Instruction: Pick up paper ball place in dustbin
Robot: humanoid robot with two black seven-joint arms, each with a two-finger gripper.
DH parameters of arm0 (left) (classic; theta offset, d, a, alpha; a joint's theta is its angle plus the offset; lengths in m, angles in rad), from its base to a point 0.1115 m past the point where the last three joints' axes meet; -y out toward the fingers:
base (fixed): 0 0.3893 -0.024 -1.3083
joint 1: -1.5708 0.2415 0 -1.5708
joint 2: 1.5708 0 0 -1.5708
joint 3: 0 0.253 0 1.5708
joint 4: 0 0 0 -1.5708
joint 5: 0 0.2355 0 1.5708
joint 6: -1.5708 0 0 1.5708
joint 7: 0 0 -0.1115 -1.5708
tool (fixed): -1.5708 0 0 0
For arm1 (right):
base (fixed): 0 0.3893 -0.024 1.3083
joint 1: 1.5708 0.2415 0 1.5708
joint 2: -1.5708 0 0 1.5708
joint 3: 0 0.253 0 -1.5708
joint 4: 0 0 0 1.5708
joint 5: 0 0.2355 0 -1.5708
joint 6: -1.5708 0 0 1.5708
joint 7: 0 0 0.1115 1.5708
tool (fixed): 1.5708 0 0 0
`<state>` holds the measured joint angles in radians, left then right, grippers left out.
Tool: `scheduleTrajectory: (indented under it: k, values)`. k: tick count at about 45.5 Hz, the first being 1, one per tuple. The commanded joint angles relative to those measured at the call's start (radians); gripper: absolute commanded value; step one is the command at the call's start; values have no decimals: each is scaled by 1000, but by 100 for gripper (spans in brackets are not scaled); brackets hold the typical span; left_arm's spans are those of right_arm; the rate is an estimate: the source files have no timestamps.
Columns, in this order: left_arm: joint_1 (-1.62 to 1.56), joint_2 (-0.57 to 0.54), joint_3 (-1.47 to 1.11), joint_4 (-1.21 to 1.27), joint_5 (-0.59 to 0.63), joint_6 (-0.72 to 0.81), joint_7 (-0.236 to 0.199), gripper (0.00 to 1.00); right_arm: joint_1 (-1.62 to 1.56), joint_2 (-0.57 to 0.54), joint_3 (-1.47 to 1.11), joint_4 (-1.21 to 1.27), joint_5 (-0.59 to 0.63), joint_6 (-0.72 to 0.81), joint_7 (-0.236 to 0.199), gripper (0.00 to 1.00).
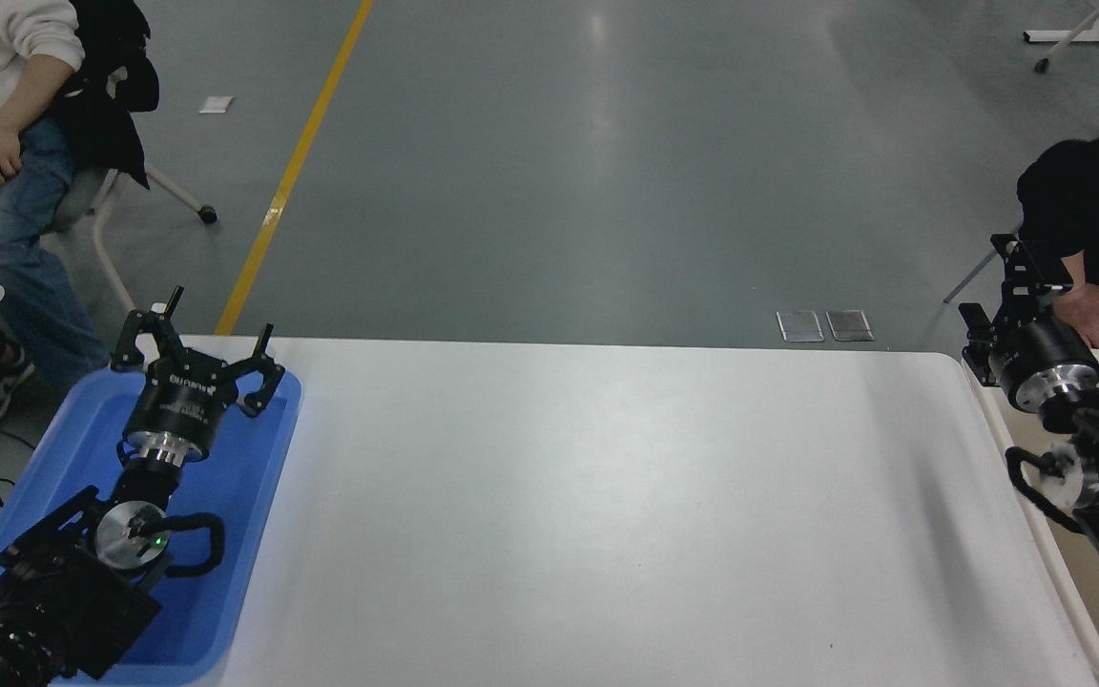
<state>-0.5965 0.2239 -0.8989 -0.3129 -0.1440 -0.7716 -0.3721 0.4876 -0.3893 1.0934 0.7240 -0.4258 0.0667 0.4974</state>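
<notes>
Our black right gripper (1015,277) hangs over the far rim of the big beige plastic dustbin (1026,496) at the table's right end; can't tell if its jaws are apart. A person's hand (1095,320) sits just beside it. We can't spot any paper ball. Our black left gripper (198,345) is parked, spread wide, over the shallow blue plastic tray (254,496).

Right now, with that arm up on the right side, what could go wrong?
The right gripper is raised over the dustbin's far corner, close to a person's hand; a swing could strike it. No paper ball shows anywhere, so the arm may have nothing to pick. The left gripper sits parked over the blue tray.
</notes>
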Motion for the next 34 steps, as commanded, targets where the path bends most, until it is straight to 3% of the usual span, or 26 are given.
scheduleTrajectory:
  k: [1,34]
  values:
    - [0,0,0,0,0,0,-1,100,-58,58,137,63,-2,36,21,100]
    - [0,0,0,0,0,0,1,100,-106,142,118,49,-1,41,16,100]
